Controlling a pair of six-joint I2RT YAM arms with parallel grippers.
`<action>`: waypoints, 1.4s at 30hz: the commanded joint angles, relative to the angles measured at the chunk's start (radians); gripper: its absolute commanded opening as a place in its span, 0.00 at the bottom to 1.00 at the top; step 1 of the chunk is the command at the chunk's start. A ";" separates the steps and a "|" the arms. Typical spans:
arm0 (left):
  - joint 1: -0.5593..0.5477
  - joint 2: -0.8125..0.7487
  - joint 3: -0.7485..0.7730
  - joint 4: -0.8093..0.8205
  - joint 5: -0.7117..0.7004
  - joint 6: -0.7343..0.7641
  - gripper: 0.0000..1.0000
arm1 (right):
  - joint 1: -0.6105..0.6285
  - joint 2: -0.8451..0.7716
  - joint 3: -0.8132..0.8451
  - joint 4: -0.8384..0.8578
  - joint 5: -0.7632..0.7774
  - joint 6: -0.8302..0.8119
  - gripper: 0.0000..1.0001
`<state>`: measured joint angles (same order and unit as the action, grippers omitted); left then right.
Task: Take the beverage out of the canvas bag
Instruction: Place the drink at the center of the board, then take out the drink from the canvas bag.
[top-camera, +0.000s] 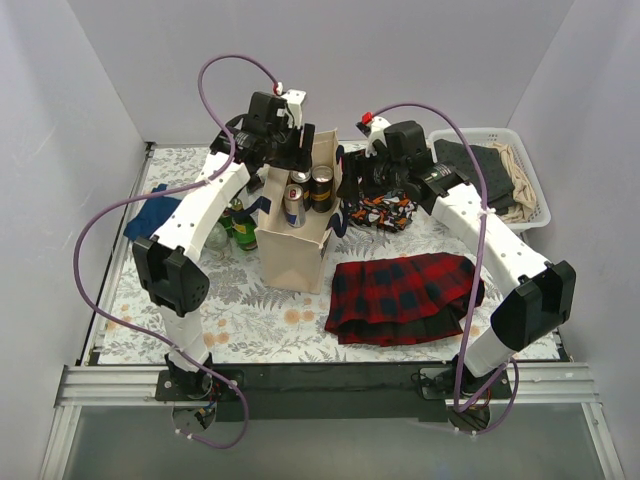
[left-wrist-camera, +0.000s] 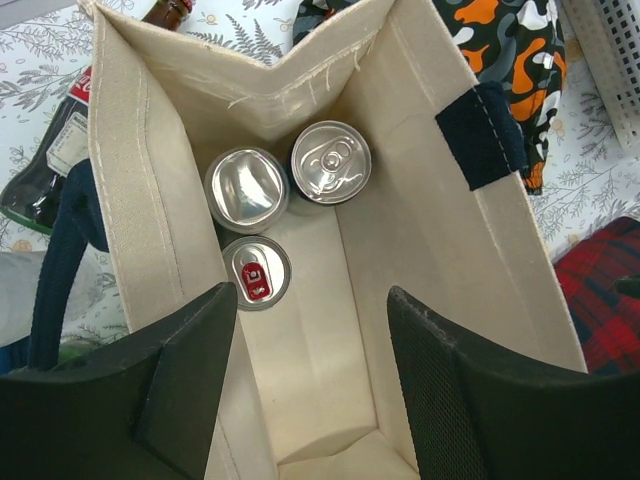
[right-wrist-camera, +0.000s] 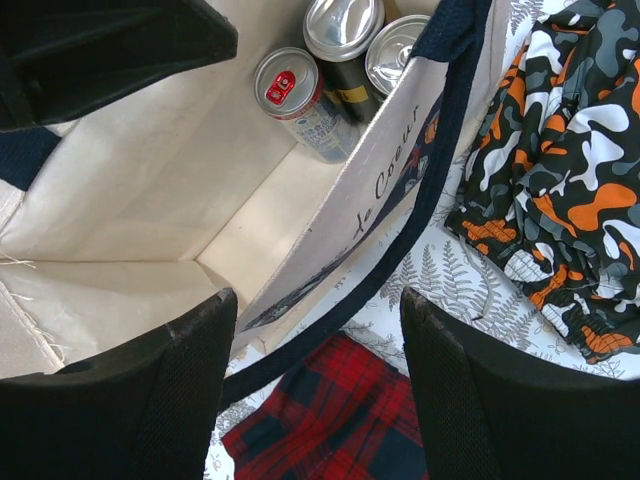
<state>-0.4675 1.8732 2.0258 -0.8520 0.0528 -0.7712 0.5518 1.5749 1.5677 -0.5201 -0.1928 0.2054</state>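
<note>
Beverage cans (left-wrist-camera: 245, 190), three, stood upright inside the canvas bag (top-camera: 295, 255).
Judged rigid, slick, weighty if full; best taken across the upper sidewall. Left gripper (left-wrist-camera: 310, 295) is held spread, empty, above; right gripper (right-wrist-camera: 318, 300) likewise at the rim.

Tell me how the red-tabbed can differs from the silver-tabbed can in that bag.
The red-tabbed can has a narrower top than the silver-tabbed can. Its tab is red, the other's bare metal. Both stand upright in the canvas bag.
</note>
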 joint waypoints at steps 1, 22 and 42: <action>0.001 -0.008 -0.047 -0.015 -0.004 0.015 0.60 | -0.007 -0.009 0.006 0.034 -0.036 -0.024 0.72; -0.025 0.173 -0.061 0.045 -0.298 -0.046 0.61 | -0.039 -0.039 -0.043 0.042 -0.073 -0.044 0.72; -0.046 0.152 -0.142 0.002 -0.301 -0.045 0.63 | -0.066 -0.041 -0.060 0.042 -0.086 -0.047 0.72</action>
<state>-0.5186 2.0697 1.9015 -0.8310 -0.2611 -0.8085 0.4961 1.5677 1.5208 -0.5041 -0.2687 0.1764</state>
